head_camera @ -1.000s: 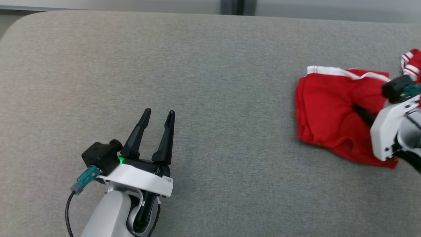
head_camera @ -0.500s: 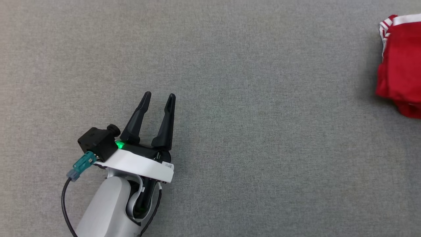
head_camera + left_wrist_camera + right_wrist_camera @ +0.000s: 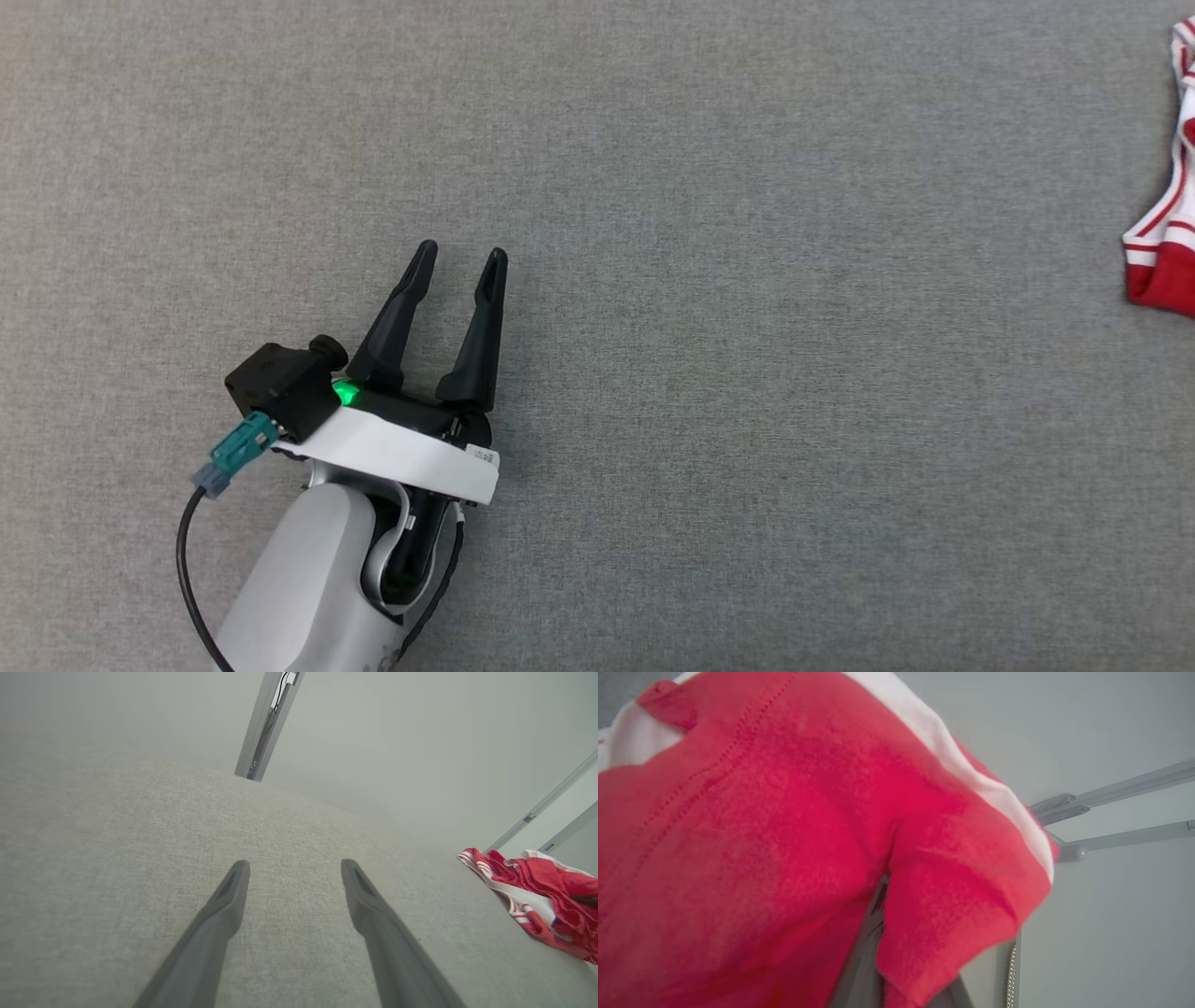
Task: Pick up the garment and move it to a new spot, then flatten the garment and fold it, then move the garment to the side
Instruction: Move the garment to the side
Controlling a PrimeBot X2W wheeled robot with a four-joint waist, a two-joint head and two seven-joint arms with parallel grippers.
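Presently the right pincer (image 3: 877, 907) pinches the red, white-trimmed cloth garment (image 3: 761, 835); the left pincer (image 3: 461, 252) stands spread over grey upholstery (image 3: 747, 420).

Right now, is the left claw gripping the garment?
No: in the left wrist view the left claw stands open over the bare grey surface, with the garment off to one side, clear of it.

Left gripper (image 3: 463, 252) at lower left, above the cushioned surface (image 3: 747, 420); garment (image 3: 1162, 271) at far right, well apart from it, folded around the jaws of the right gripper (image 3: 877, 910)
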